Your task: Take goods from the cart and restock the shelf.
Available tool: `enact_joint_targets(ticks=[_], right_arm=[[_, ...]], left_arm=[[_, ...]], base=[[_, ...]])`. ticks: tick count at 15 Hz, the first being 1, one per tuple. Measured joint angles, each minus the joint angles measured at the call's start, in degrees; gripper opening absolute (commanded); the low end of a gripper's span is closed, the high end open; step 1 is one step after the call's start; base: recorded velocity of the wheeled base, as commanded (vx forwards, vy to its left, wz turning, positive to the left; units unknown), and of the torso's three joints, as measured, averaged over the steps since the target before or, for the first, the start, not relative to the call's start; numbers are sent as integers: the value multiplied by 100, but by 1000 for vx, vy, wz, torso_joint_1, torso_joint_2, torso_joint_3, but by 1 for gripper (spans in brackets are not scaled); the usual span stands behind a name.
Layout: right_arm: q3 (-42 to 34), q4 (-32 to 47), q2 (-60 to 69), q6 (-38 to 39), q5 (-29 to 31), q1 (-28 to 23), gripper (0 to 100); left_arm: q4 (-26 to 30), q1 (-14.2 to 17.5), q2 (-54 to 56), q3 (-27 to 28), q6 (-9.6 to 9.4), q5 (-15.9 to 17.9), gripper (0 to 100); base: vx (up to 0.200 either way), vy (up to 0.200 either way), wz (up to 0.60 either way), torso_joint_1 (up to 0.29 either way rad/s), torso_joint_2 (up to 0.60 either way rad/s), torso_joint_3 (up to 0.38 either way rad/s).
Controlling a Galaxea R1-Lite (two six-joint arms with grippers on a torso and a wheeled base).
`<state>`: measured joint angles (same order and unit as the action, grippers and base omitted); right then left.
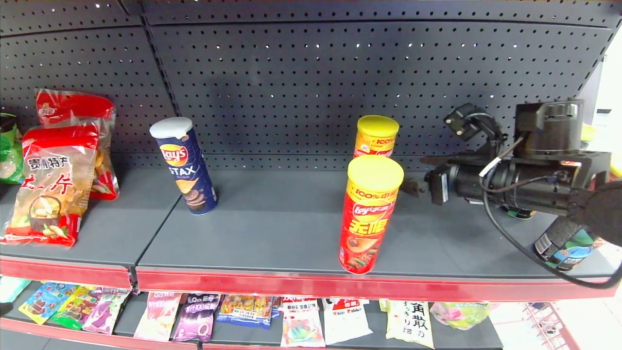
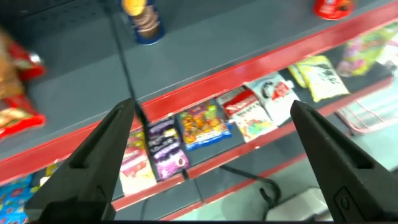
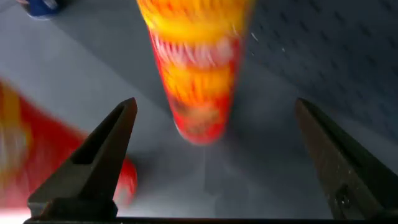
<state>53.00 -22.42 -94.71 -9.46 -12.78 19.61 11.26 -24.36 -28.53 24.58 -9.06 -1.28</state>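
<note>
Two red chip cans with yellow lids stand on the grey shelf [image 1: 272, 228]: a front can [image 1: 371, 214] near the red edge and a back can [image 1: 376, 136] by the pegboard. A blue chip can [image 1: 184, 165] with a white lid stands further left, leaning slightly. My right gripper [image 1: 412, 186] is level with the cans, just to their right. In the right wrist view it [image 3: 215, 107] is open, with the back can [image 3: 199, 81] a little beyond the fingers and the front can [image 3: 37, 162] off to one side. My left gripper [image 2: 212, 107] is open and holds nothing, out in front of the shelf's red edge [image 2: 249, 68].
Snack bags [image 1: 53, 184] lean at the shelf's left end. A dark can [image 1: 563, 248] stands under my right arm at the right end. Small packets [image 1: 301, 321] line the lower shelf. A wire frame [image 1: 544, 316] shows at the bottom right. The shelf between the blue can and the red cans is bare.
</note>
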Motion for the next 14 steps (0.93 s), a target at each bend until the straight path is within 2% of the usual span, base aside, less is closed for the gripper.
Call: enact_joint_targets(ticks=[4, 6, 10, 14], right_arm=[[-1211, 4, 1180, 0, 178, -199, 100], [-1838, 4, 1965, -9, 183, -219, 100], [-2859, 67, 3663, 84, 194, -232, 100], [-3215, 789, 4973, 216, 542, -291, 100]], left_arm=[[-35, 0, -923, 371, 0, 262, 100], [-268, 0, -1485, 566, 0, 395, 100], [-1518, -193, -2828, 686, -7, 629, 100], [-2620, -635, -4523, 940, -11, 656, 100]], base=[[0, 0, 0, 0, 0, 0], [0, 0, 0, 0, 0, 0], [0, 0, 0, 0, 0, 0], [0, 0, 0, 0, 0, 0]])
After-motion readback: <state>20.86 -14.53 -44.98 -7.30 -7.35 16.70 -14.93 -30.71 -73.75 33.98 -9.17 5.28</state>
